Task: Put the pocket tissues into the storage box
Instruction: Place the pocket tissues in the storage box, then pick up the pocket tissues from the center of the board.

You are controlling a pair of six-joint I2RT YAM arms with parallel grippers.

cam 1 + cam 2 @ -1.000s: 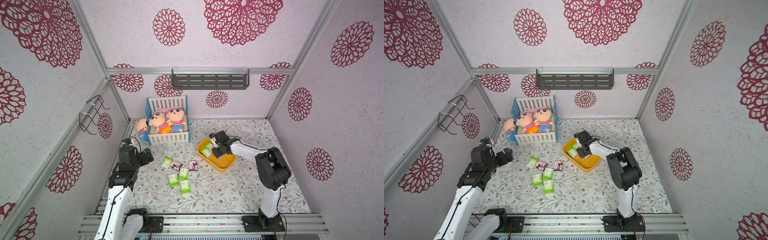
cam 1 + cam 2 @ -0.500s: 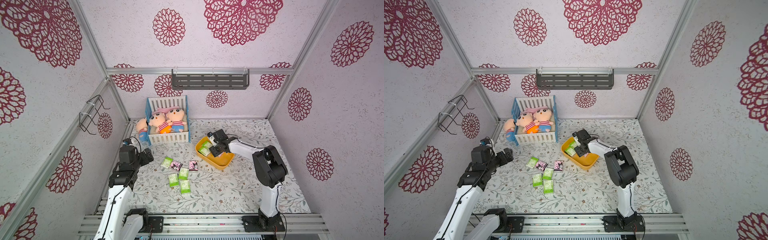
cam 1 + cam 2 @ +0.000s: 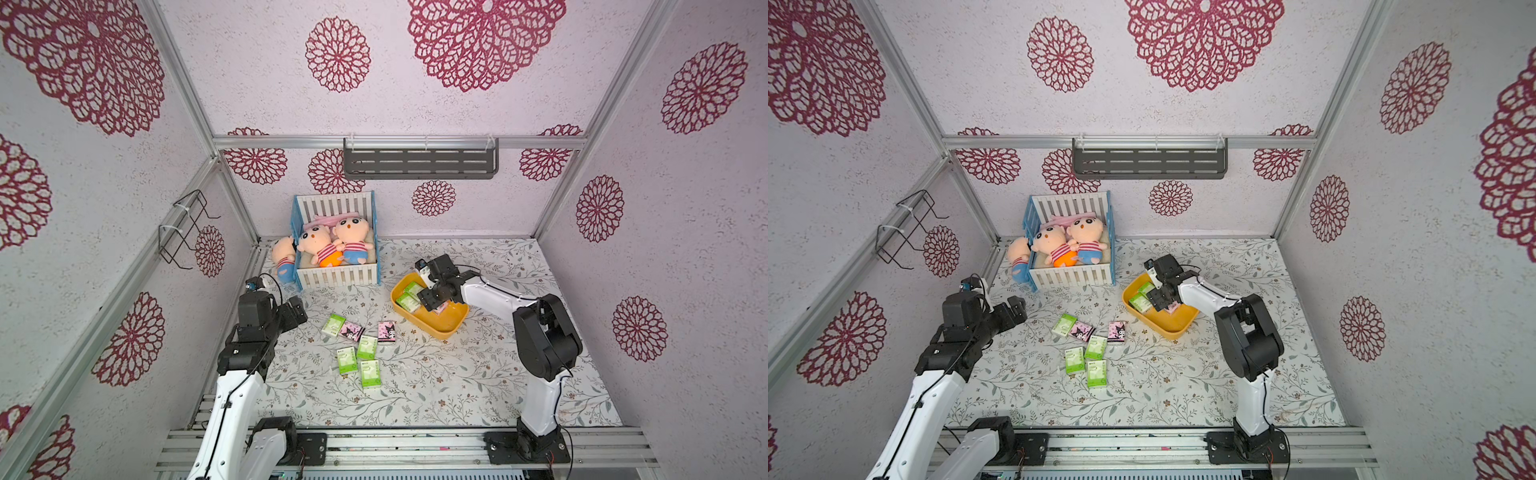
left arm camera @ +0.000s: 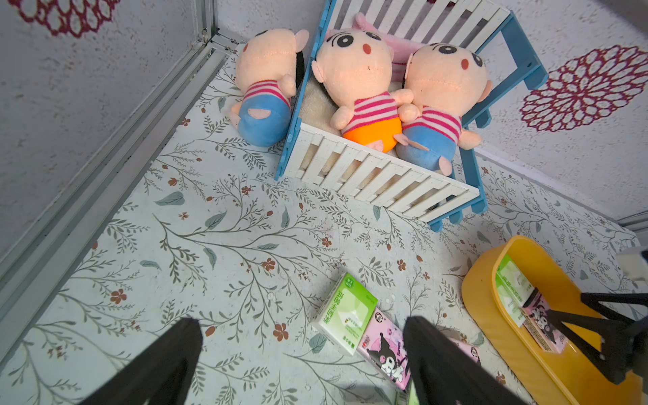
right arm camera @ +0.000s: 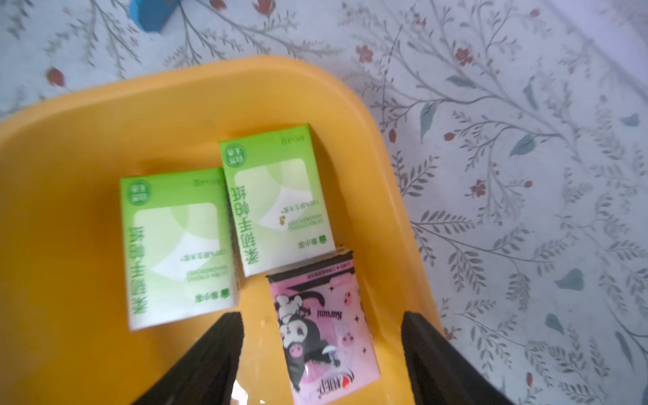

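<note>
The right pincer point(image 5: 318, 317) hangs wide open inside the storage box point(image 3: 436, 328), toward the tabletop's far edge, gripping nothing. A pink packet point(image 5: 312, 291) lies loose between its fingers, beside two green packets point(image 5: 175, 245). This drop looks done. Six pocket tissues point(image 3: 367, 347) lie mid-tabletop. The left pincer point(image 4: 301, 326), open and empty, hovers near the left edge. Next, the right pincer should lift clear of the box wall, then fetch another.

Right fingers point(image 5: 210, 357) now off pink packet point(image 5: 324, 336)

Nine packets point(image 3: 370, 373) (three pink), three dolls point(image 3: 351, 239)
</note>
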